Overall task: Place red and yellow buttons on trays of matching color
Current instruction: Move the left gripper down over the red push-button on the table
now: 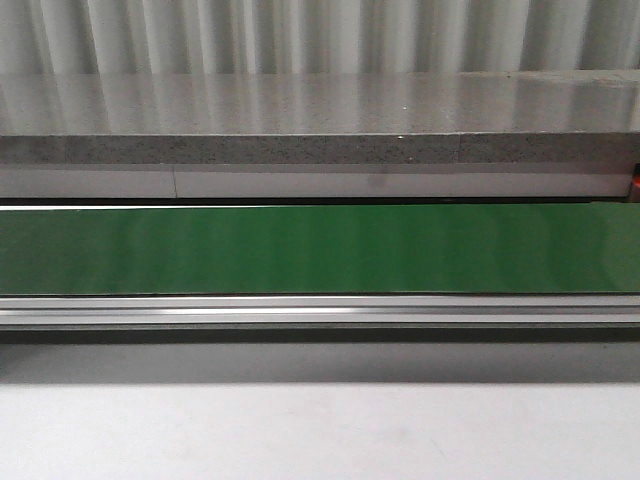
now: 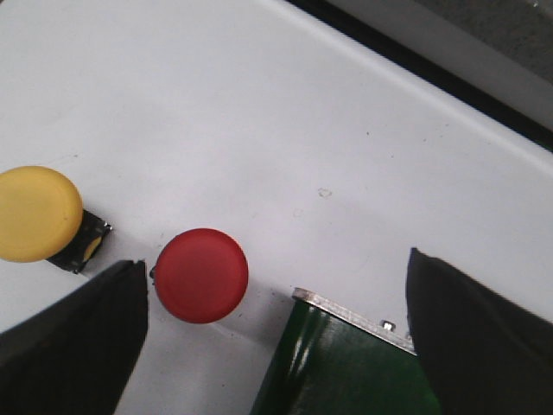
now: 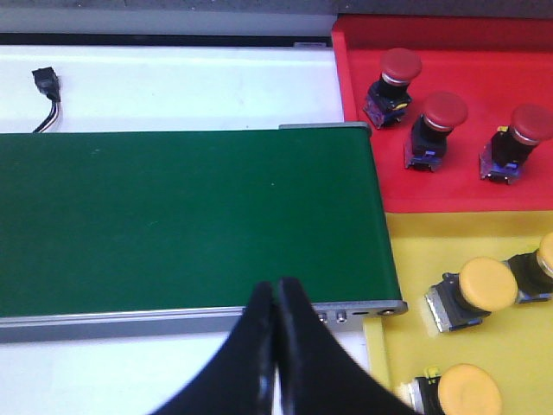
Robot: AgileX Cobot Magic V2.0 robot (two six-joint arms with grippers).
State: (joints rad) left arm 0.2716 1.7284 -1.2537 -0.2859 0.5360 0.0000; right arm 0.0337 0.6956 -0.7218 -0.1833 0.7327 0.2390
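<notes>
Two trays, one belt, and a handful of buttons is pretty much the whole scene. Biggest thing is the green conveyor belt point(image 1: 320, 250), running flat across the front view with a metal rail along its near edge and a white table point(image 1: 320, 430) in front of it; no arms show up in that view at all. From the right wrist camera you can see the belt end right beside the red tray point(image 3: 449, 186), with the yellow tray point(image 3: 432, 268) touching the red one along one edge. Red tray has three red buttons point(image 3: 430, 130) on it, standing on their dark bases, spaced apart from each other. Yellow tray has three yellow buttons point(image 3: 471, 290) visible, lying tilted, one partly cut off at the picture edge. The right gripper point(image 3: 276, 303) hovers over the belt's rail with its black fingers pressed together, nothing between them. The left gripper point(image 2: 276, 303) has its fingers spread wide, over the white table next to a corner of the belt. A loose red button point(image 2: 201, 275) sits on the table between the two open fingers, nearer the left one, and a loose yellow button point(image 2: 34, 213) is near it, tipped so its dark base shows. Smallest bit: a little black cable plug point(image 3: 47, 82) on the table past the belt.
</notes>
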